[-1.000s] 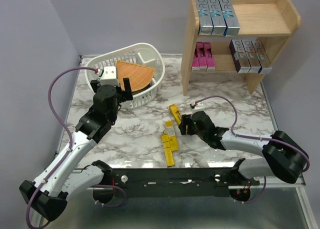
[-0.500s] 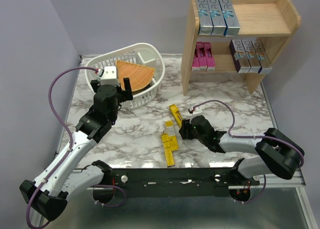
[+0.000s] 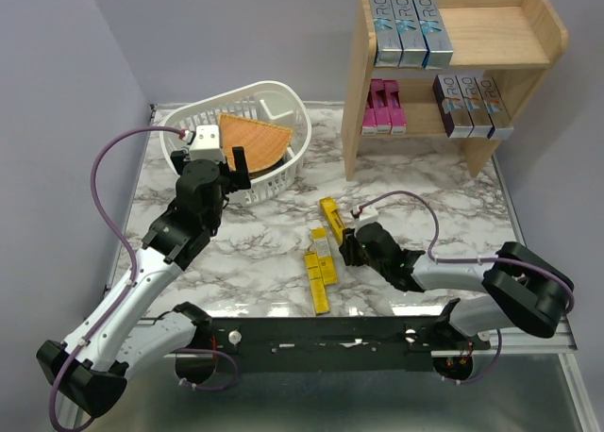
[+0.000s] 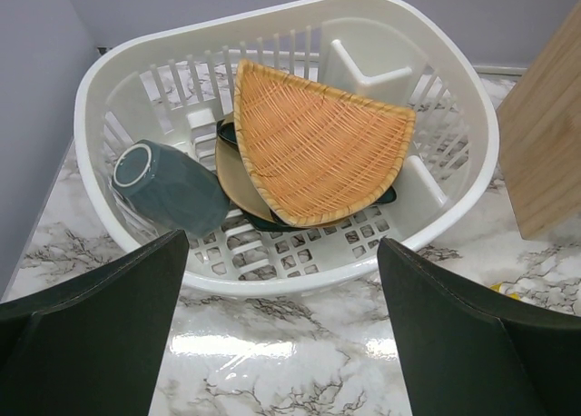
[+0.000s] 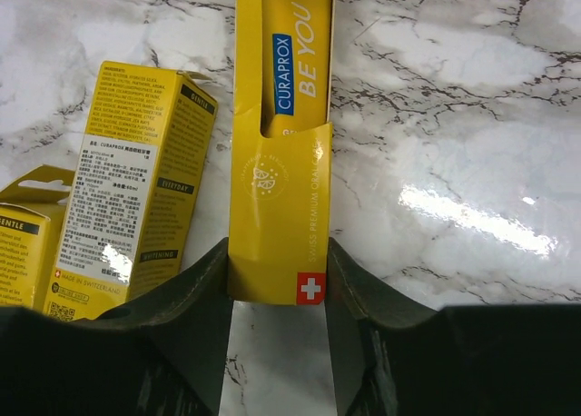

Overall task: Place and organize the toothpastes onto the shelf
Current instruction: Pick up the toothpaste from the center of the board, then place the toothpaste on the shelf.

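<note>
Change: right gripper [image 5: 277, 252] has slid forward and is closing its jaws around the yellow toothpaste box [image 5: 281, 162] at table centre (not gripped yet). The shelf [image 3: 354, 102] waits at 1 o'clock. The left gripper [image 4: 281, 243] hangs wide by the basket [image 4: 300, 280].

The right fingers [image 5: 195, 325] are closing around the yellow toothpaste carton [image 5: 280, 198]

The table [image 3: 264, 234] is showing white marble with dark veins. The yellow carton [image 5: 277, 162] is carrying a blue label (plus a red square with a white cross). On the pale wooden shelf [image 3: 500, 26], blue-silver cartons [image 3: 411, 31], magenta cartons [image 3: 385, 107] and purple-silver cartons [image 3: 472, 105] are gleaming. The white basket [image 4: 272, 284] is holding an orange woven wedge [image 4: 318, 148].
</note>
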Tool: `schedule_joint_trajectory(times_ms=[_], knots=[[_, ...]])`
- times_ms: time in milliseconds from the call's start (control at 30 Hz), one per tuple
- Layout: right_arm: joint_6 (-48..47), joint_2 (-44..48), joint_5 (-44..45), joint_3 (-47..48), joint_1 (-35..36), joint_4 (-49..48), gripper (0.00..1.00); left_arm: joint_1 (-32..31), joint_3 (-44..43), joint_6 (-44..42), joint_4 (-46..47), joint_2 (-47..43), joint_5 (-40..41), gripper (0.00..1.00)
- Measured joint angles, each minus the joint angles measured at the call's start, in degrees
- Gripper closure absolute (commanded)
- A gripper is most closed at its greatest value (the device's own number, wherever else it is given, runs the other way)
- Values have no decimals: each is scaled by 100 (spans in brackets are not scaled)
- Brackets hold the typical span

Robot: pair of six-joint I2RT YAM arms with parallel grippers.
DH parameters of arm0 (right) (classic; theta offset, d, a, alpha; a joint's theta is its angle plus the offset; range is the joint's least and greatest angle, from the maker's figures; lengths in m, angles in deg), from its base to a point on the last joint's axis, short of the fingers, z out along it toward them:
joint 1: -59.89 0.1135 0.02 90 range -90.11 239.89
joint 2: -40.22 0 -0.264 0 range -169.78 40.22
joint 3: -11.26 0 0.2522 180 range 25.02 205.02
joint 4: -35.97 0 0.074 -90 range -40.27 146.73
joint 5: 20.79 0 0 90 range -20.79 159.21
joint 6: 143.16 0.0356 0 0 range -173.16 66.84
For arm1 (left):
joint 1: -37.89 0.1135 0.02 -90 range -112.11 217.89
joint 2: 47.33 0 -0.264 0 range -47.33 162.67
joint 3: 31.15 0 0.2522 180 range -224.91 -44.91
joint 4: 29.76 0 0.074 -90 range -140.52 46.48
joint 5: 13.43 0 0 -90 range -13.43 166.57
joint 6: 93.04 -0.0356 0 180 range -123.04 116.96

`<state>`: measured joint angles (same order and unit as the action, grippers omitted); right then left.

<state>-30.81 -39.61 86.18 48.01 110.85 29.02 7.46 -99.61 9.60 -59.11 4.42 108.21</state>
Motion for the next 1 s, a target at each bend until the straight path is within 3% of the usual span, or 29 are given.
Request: schedule_joint_trajectory(times_ms=[200, 467, 700, 1000], knots=[[-11, 588, 127, 7, 11, 437, 57, 0, 0, 0, 7, -74, 0, 1], [-133, 2116, 254, 782, 11, 2041, 60, 0, 2, -2, 4, -85, 0, 1], [-549, 2719, 555, 3191, 11, 3897, 60, 2, 2, 0, 4, -114, -2, 1], [-1252, 1626, 1189, 7110, -240, 5412, 58, 0, 13, 0, 4, -232, -22, 1]])
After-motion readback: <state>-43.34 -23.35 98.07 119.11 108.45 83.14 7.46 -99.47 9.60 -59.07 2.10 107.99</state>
